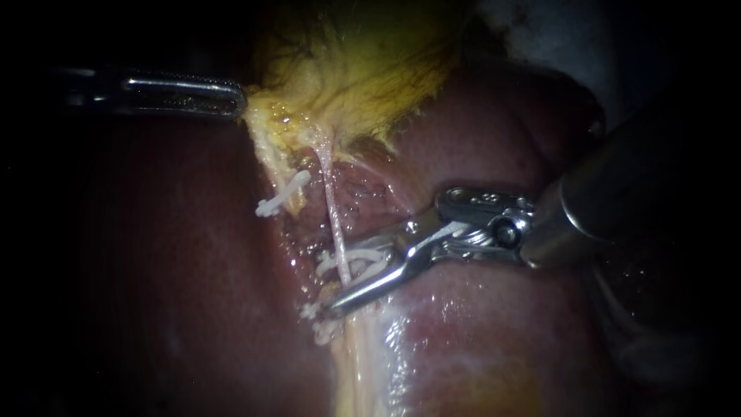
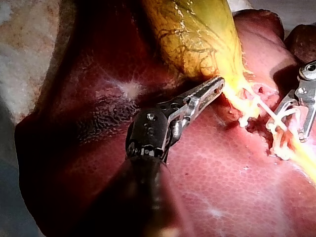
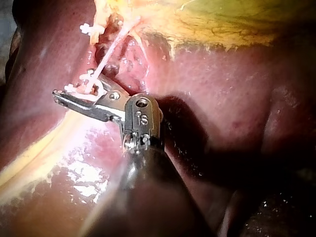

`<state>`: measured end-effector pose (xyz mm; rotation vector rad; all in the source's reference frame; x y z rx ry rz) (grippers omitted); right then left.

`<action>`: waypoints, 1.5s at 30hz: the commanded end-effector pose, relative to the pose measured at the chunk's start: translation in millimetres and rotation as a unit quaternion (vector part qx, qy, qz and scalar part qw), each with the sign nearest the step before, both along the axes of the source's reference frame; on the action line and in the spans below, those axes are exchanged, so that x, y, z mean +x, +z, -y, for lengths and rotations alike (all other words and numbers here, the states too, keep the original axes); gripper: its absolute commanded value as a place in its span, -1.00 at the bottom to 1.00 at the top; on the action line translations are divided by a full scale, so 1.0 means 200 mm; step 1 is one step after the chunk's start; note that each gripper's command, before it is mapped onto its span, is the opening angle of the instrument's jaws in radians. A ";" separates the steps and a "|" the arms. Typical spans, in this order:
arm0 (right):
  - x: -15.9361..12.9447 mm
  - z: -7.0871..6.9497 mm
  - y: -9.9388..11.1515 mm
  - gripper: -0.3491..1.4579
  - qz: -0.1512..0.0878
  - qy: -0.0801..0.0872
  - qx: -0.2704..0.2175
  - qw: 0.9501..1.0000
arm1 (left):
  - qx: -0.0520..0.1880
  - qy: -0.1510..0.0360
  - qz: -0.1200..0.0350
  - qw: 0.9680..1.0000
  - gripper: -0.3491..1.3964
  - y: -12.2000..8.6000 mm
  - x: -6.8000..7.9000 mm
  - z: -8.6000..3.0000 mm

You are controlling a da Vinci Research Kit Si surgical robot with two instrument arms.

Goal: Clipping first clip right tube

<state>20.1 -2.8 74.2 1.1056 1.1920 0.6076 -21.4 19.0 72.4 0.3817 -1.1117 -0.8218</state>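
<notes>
The right tube (image 1: 330,193) is a thin pale strand that runs down from the yellow gallbladder (image 1: 363,69) over the liver (image 1: 478,324). My right instrument (image 1: 333,282) comes in from the right, its jaws standing apart on a white clip (image 1: 359,259) that straddles this tube low down. The right wrist view shows the same jaws (image 3: 74,91) at the tube (image 3: 111,49). My left instrument (image 1: 241,102) is shut on the gallbladder's yellow edge at the upper left, also seen in its wrist view (image 2: 219,83).
A white clip (image 1: 282,194) sits on the yellowish left tube beside the right one. More white clip pieces (image 1: 324,328) lie just below the right instrument's jaw tips. Wet, glistening liver lies on both sides of the tubes.
</notes>
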 end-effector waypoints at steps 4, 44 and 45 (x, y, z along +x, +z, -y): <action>0.001 0.003 -0.004 0.01 -0.019 -0.010 0.007 1.000 | 0.000 0.000 0.000 1.000 -1.00 0.000 0.000 0.000; 0.007 0.010 -0.011 -1.00 -0.066 -0.023 0.015 0.997 | 0.000 0.000 0.000 1.000 -1.00 0.000 0.000 0.000; 0.007 0.009 -0.011 -1.00 -0.062 -0.016 0.011 0.998 | 0.000 0.000 0.000 1.000 -1.00 0.000 0.000 0.000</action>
